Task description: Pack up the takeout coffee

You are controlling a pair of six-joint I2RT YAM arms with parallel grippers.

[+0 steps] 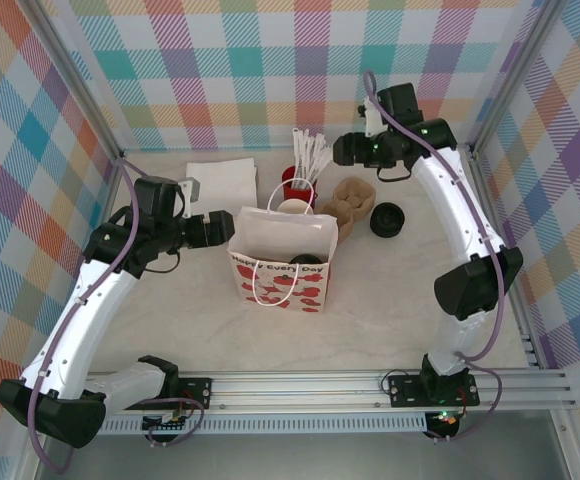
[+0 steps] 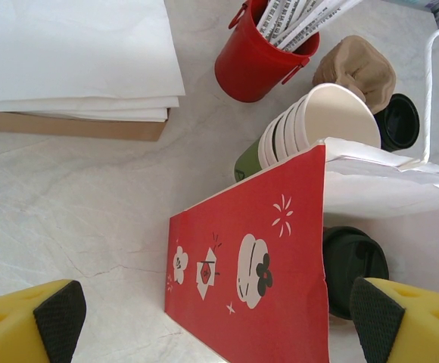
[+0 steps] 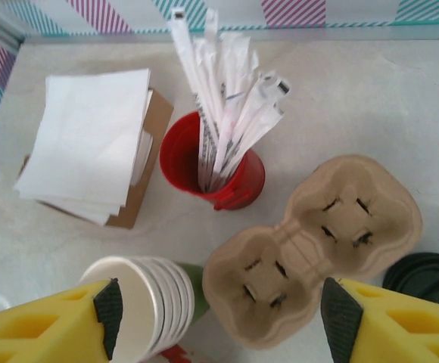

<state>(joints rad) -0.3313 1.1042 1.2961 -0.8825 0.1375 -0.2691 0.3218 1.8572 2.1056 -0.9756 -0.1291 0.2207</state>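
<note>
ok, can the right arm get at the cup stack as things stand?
Probably yes: the right gripper hangs open to the right of the cup stack with nothing above it. The cardboard carrier sits close beside, so finger room looks tight.

I'm looking at a red cup point(image 3: 238, 185) of white paper-wrapped sticks point(image 3: 223, 106), upright near the back of the worktop point(image 3: 371, 98). To its left I see a stack of white napkins point(image 3: 91, 132) on a brown cardboard base point(image 3: 140, 197). Just beside the cup on the right sits a two-pocket pulp carrier point(image 3: 310, 242), with a black lid point(image 3: 428, 272) next to it. A paper bag point(image 1: 280, 270) printed with red pictures stands open mid-worktop, a second black lid point(image 2: 352, 265) inside.
</note>
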